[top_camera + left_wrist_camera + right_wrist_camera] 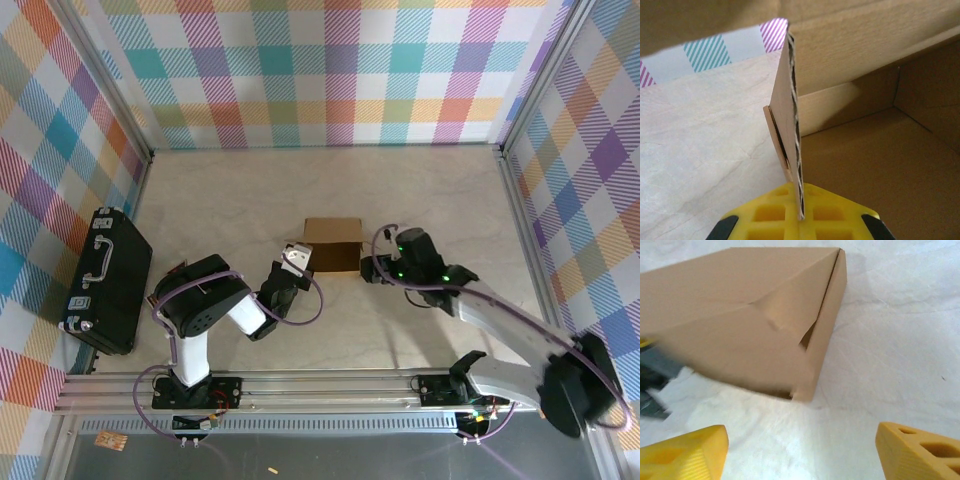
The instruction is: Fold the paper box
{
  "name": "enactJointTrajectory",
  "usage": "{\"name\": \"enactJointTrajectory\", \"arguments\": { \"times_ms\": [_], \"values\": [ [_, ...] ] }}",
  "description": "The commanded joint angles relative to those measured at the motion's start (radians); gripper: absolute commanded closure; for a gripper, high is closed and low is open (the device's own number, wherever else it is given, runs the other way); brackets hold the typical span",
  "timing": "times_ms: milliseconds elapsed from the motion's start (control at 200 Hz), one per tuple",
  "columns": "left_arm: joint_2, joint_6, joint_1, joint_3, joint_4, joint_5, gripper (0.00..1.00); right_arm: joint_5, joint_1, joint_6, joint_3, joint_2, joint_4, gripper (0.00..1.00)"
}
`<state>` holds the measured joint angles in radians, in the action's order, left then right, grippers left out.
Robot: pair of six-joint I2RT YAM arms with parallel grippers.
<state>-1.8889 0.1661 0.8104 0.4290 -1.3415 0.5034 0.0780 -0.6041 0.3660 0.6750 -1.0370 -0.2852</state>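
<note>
- We see the plain brown cardboard paper box [333,243] in the middle of the pale surface [300,190].
- Our left gripper [801,207] pinches its left wall.
- Our right gripper [800,452] is spread wide, just right of the box, not touching it.

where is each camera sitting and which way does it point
Top external: above, behind the robot, looking down on the table, both arms, the paper box and a black case.
Left wrist: along the left jaws, shut on a box wall edge-on; interior beyond.
Right wrist: low, past the open right jaws, toward the box's outside.
Shared: all show the box.
</note>
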Motion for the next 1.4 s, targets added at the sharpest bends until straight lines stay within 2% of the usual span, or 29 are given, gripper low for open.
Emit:
{"name": "enactJointTrajectory", "arguments": {
  "times_ms": [0,90,150,215,310,395,435,555,630,705,790,835,970,1180,1320,1395],
  "values": [
    [-0.030,0.017,0.013,0.008,0.001,0.002,1.00,-0.070,0.038,-0.008,0.050,0.162,-0.261,0.20],
    [-0.036,0.007,0.014,0.018,0.002,-0.016,1.00,-0.102,0.071,0.137,0.108,0.258,-0.175,0.19],
    [-0.039,0.007,0.019,0.024,0.002,-0.016,1.00,-0.112,0.073,0.230,0.141,0.235,-0.061,0.24],
    [-0.044,0.008,0.019,0.031,0.001,-0.012,0.99,-0.182,0.073,0.280,0.201,0.124,0.014,0.31],
    [-0.040,0.021,0.021,0.030,0.001,-0.006,0.98,-0.307,0.072,0.290,0.357,-0.088,-0.009,0.45],
    [-0.031,0.026,0.019,0.027,0.002,-0.007,0.95,-0.373,0.069,0.337,0.396,-0.227,0.059,0.61],
    [-0.030,0.027,0.019,0.025,0.002,-0.009,0.93,-0.384,0.059,0.343,0.412,-0.282,0.070,0.64],
    [-0.033,0.029,0.019,0.019,0.001,-0.011,0.85,-0.383,0.046,0.350,0.434,-0.404,0.078,0.65],
    [-0.031,0.030,0.019,0.010,0.001,-0.011,0.69,-0.370,0.038,0.340,0.436,-0.445,0.060,0.65],
    [-0.018,0.035,0.020,-0.006,0.001,-0.018,0.62,-0.347,0.033,0.335,0.405,-0.451,0.062,0.64],
    [0.010,0.035,0.019,-0.027,0.002,-0.040,0.46,-0.314,0.032,0.328,0.358,-0.438,0.076,0.64],
    [0.027,0.028,0.019,-0.043,0.002,-0.053,0.41,-0.306,0.032,0.320,0.344,-0.438,0.080,0.64],
    [0.069,0.002,0.018,-0.100,0.005,-0.086,0.33,-0.284,0.032,0.301,0.292,-0.453,0.102,0.63],
    [0.162,-0.043,0.007,-0.204,0.008,-0.118,0.28,-0.247,0.033,0.296,0.217,-0.486,0.165,0.63],
    [0.309,-0.158,-0.002,-0.295,0.064,-0.219,0.27,-0.239,0.033,0.281,0.230,-0.518,0.167,0.63],
    [0.456,-0.241,-0.002,-0.321,0.202,-0.261,0.27,-0.237,0.033,0.277,0.240,-0.535,0.159,0.63]
  ]
}}
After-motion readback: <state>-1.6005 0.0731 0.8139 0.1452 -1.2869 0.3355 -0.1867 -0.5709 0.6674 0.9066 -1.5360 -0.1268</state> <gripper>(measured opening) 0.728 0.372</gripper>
